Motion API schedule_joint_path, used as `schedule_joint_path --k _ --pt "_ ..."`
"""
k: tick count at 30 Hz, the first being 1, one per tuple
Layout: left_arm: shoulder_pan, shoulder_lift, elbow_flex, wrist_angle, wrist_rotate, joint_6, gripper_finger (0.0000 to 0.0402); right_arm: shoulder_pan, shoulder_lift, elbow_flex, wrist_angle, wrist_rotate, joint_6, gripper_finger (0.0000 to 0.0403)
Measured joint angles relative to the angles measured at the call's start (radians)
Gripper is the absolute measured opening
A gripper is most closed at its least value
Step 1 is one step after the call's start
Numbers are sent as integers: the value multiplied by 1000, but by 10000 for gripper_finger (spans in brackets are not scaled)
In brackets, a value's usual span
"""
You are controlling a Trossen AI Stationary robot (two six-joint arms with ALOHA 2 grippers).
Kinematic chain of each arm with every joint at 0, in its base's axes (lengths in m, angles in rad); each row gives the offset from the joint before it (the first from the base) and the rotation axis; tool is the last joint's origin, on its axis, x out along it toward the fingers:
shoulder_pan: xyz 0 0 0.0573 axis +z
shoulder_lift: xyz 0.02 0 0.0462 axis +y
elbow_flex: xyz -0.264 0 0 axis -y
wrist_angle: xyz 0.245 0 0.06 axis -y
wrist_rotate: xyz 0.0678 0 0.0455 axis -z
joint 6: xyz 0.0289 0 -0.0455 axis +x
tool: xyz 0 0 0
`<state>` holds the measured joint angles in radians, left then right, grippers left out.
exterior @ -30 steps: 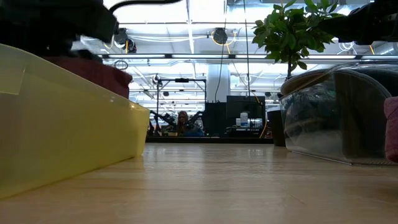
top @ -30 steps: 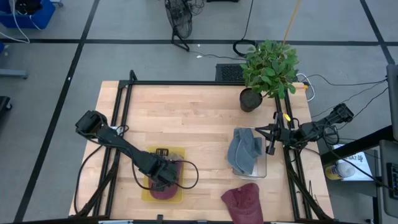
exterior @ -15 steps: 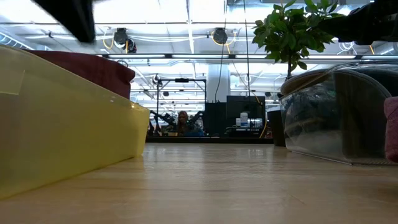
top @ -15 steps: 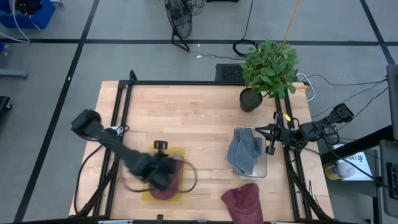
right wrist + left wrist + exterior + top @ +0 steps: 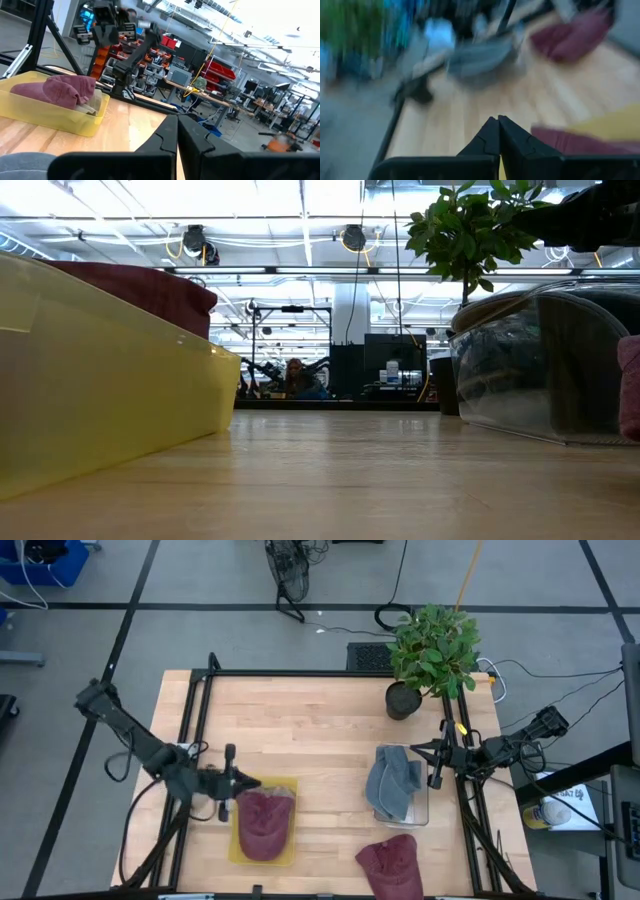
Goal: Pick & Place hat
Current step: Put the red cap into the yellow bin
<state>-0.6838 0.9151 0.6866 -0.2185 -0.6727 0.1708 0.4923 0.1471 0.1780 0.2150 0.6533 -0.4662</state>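
One maroon hat (image 5: 264, 824) was sitting in the yellow bin (image 5: 239, 851), so that placement looked done to me. The left gripper (image 5: 228, 783) hung just beside the bin with its fingers pressed together and nothing in them. A second hat (image 5: 391, 863) lay on the table near the front edge, so that one's probably left, and the right gripper (image 5: 437, 763) waited pinched closed beside the clear bin (image 5: 423, 812).

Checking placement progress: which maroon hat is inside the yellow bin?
The left-hand maroon hat, filling the yellow bin; the other maroon hat lies on bare table.
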Motion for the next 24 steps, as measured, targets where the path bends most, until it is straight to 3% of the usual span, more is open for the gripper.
schedule_joint_path --k 3,6,9,15,19,21,24 --pt "70 -133 -199 326 149 241 8 0 0 0 26 0 -36 0" --pt "155 -238 -348 485 238 346 4 0 0 0 27 0 -45 0" --pt "239 -333 -437 495 301 368 6 0 0 0 5 1 -15 0" --pt "342 -497 -497 420 487 336 4 0 4 0 8 -8 -10 0" --pt "359 -573 -533 433 607 331 4 0 16 0 56 -121 -27 0" --pt "360 -597 -554 434 620 320 4 0 42 6 135 -112 -24 0" --pt "360 -617 -573 430 584 342 2 0 142 57 171 -12 -67 0"
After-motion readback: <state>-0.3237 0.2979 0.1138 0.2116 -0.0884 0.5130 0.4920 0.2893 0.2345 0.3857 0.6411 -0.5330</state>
